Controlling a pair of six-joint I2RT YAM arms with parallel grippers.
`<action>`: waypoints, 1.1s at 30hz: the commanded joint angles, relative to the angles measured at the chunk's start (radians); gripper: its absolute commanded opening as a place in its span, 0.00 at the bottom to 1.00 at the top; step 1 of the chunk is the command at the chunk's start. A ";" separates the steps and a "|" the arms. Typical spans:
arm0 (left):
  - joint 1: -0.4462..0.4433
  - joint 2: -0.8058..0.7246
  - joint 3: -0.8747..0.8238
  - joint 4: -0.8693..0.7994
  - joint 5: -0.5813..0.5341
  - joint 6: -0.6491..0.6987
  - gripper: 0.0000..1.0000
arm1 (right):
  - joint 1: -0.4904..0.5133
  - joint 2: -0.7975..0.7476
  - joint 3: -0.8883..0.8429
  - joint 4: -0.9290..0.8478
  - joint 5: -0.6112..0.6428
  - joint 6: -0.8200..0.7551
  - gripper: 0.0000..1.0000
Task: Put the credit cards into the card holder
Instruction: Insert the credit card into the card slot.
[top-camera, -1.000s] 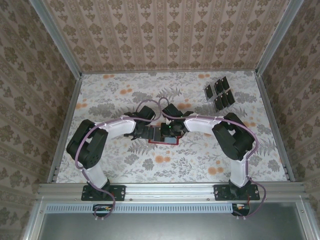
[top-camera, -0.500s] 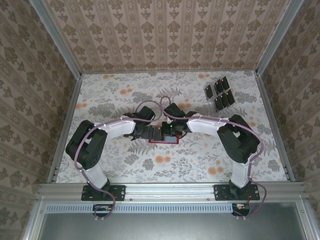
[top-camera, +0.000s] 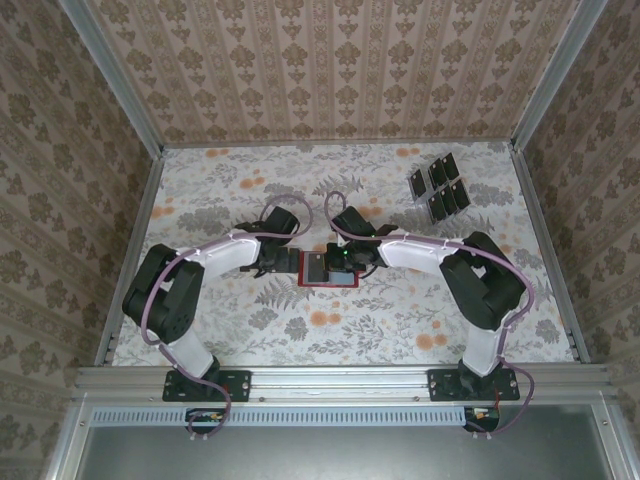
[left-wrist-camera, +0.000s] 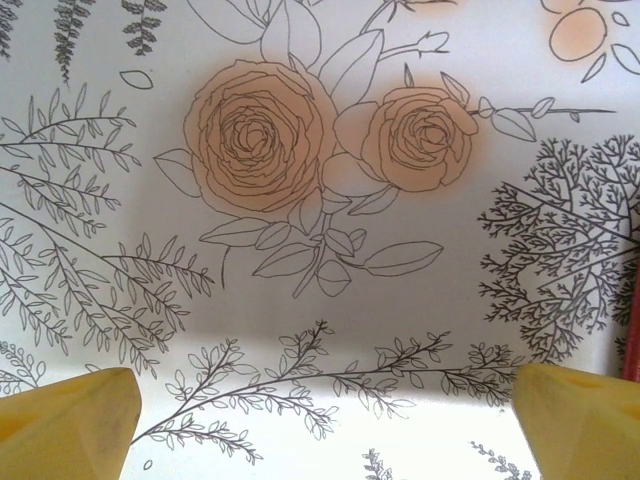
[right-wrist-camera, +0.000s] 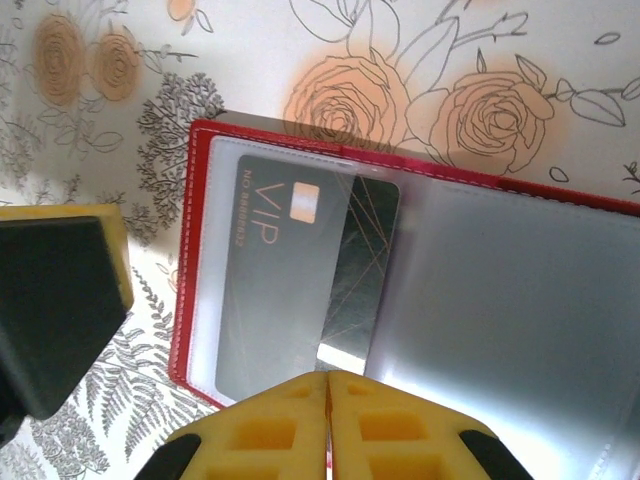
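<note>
Here the right gripper, pressed together and empty, sits at the edge of 1 credit card seated in the open card holder, mid-table. The left gripper is spread just beside it. About 6 loose credit cards lie close together, unpocketed.

We have the top cam high behind the near edge of the table, looking down, far from the card holder at mid-frame. Right wrist cam sits close above the card holder, facing down. Left wrist cam hangs low just left of it, catching its red edge.
</note>
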 joint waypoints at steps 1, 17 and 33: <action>0.003 0.010 -0.009 -0.004 0.016 0.026 1.00 | -0.004 0.033 0.001 0.005 0.021 0.009 0.10; -0.011 0.076 -0.021 0.038 0.051 0.018 1.00 | -0.004 0.086 0.020 0.031 -0.020 0.023 0.09; -0.037 0.080 -0.038 0.052 0.060 -0.004 1.00 | 0.013 0.126 0.070 0.090 -0.092 0.073 0.08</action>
